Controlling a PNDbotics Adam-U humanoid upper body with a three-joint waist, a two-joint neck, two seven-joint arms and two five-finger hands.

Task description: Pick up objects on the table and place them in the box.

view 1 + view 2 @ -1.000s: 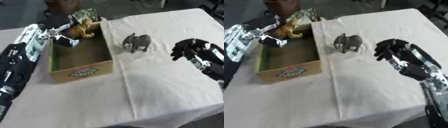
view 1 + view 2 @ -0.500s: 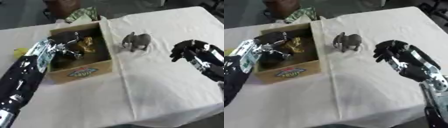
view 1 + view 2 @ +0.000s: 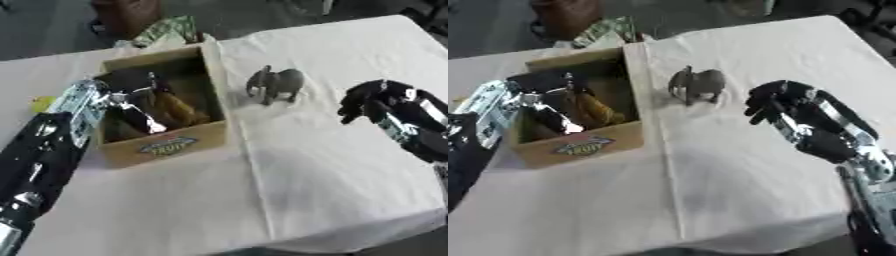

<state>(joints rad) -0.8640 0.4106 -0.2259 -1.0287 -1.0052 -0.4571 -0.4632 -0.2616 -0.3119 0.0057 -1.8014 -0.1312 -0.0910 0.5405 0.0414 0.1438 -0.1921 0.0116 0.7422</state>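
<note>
Near right: the robot's black right hand point(image 3: 798, 112) hovers over the white tablecloth point(image 3: 332, 190), fingers curled inward and holding nothing. Near left: the silver-and-black left hand point(image 3: 131, 102) reaches into the open brown cardboard box point(image 3: 166, 145); whether its fingers clasp anything cannot be told. A yellow-brown toy animal point(image 3: 179, 107) lies inside the box, just beside that hand. Centre: a small grey toy elephant point(image 3: 276, 85) stands upright on the cloth, right of the box and apart from both hands. Far: a green printed packet point(image 3: 166, 30) lies behind the box.
</note>
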